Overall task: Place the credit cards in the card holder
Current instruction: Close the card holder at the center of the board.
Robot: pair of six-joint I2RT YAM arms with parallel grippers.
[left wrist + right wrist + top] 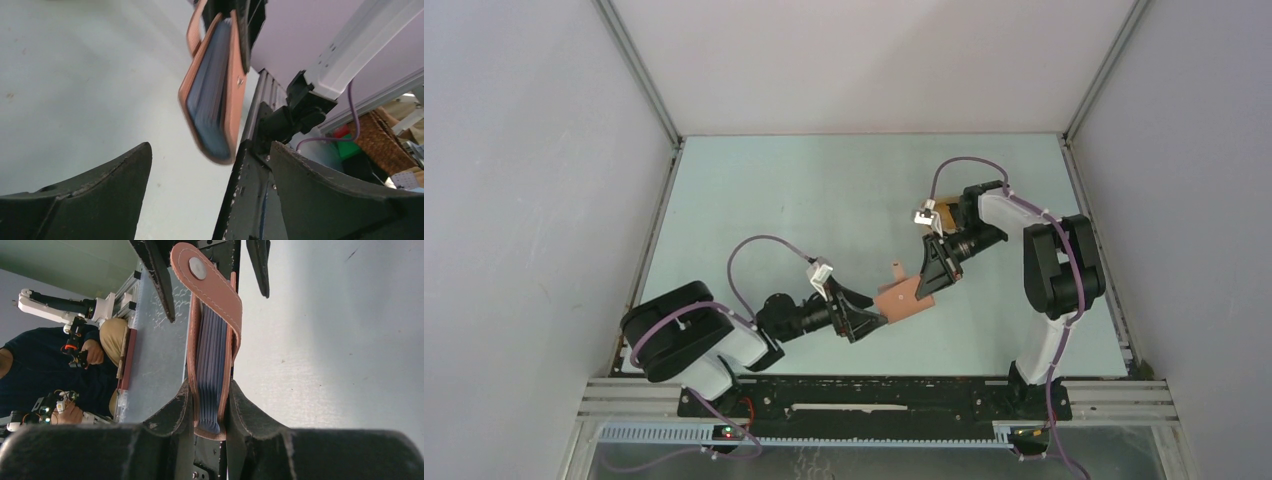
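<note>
Right wrist, one card holder (212, 350), gripped by right end effector (210, 396)

The card holder (212, 340) is showing reddish-brown leather with pale stitching and blue-grey inside; the counter (824, 190) is looking pale mint green, and purple cables (764, 238) are looping over black arms (1054, 270).

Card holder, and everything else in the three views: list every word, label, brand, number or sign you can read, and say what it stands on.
No text can be read in any view.
card holder: a small stamped mark on its brown outer face, too small to read.
snap button on its strap: plain, no lettering shows.
</note>
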